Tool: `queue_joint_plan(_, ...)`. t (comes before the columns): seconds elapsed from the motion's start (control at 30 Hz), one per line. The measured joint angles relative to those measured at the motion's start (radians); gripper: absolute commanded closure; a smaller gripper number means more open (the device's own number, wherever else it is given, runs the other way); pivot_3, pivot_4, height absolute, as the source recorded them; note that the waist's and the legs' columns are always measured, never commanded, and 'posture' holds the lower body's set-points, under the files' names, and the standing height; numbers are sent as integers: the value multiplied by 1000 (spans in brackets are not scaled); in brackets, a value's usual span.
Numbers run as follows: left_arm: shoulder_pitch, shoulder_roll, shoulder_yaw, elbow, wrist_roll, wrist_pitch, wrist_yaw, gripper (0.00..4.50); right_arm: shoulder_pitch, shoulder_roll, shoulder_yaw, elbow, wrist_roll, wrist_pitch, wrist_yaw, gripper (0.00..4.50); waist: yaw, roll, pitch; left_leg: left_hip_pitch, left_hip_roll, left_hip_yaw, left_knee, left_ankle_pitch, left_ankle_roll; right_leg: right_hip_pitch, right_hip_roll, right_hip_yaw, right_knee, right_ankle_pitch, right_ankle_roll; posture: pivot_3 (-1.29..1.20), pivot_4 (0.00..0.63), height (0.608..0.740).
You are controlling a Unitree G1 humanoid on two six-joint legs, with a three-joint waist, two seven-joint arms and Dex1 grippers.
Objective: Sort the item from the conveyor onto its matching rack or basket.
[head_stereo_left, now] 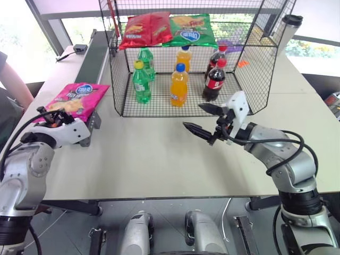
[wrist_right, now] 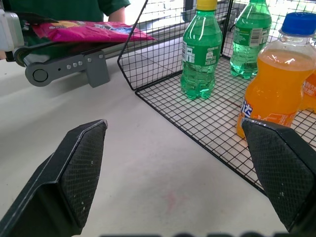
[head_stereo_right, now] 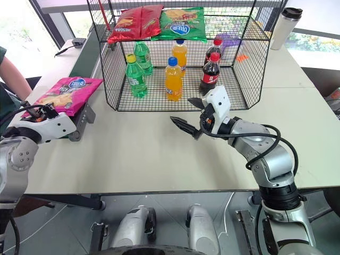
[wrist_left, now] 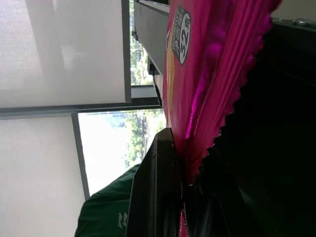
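left eye view: the pink bag (head_stereo_left: 77, 99) lies flat on the near end of the belt (head_stereo_left: 91, 53), at the left edge of the surface (head_stereo_left: 159, 154). the left claw (head_stereo_left: 53, 120) sits at the bag's near edge, clamped on its crimped seam. the right claw (head_stereo_left: 207, 119) hangs over the bare surface in front of the rack (head_stereo_left: 186, 53), its fingers wide apart and holding nothing, well apart from the bag. in the rack, a red bag (head_stereo_left: 144, 29) and a green bag (head_stereo_left: 191, 29) lie on the upper tier, with green, orange and cola bottles below.

left wrist view: the bag's zigzag edge (wrist_left: 212, 113) runs in between the left claw's dark fingers (wrist_left: 158, 187), which are closed on it.

right wrist view: both fingers (wrist_right: 74, 173) stand wide apart above the surface. the bag (wrist_right: 89, 32) rests on the belt end, well beyond them, beside the rack's corner and a green bottle (wrist_right: 200, 52).
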Motion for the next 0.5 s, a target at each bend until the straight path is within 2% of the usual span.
queue_joint_plan(0.1,-27,-43,70,-43,-156,89,-103,4438,0,1,-2,16,-1,-7,0,0,-1,-1,0,0,0,0,0,0,0,0,0,0,0,1,1,0,150,740)
queue_joint_plan(0.2,-61,-37,219,-117,-384,221,-271,4438,-4,1,-10,42,-2,-21,5,0,-3,-2,0,0,0,0,0,0,0,0,1,0,0,1,2,0,150,740)
queue_joint_plan(0.27,-110,20,346,-149,-559,331,-406,4438,-18,1,-23,75,-1,-34,18,0,-5,-4,1,0,1,-1,1,0,0,0,3,0,0,1,2,0,150,740)
queue_joint_plan(0.37,-226,172,554,-152,-786,495,-558,4438,-67,2,-44,135,0,-64,41,0,-7,-5,2,1,2,-2,2,0,0,2,4,0,0,1,1,0,150,740)
queue_joint_plan(0.5,-285,303,682,-116,-990,665,-680,4438,-102,2,-68,175,3,-92,71,0,-4,-4,2,2,1,-3,2,0,-1,4,4,0,0,0,1,0,150,740)
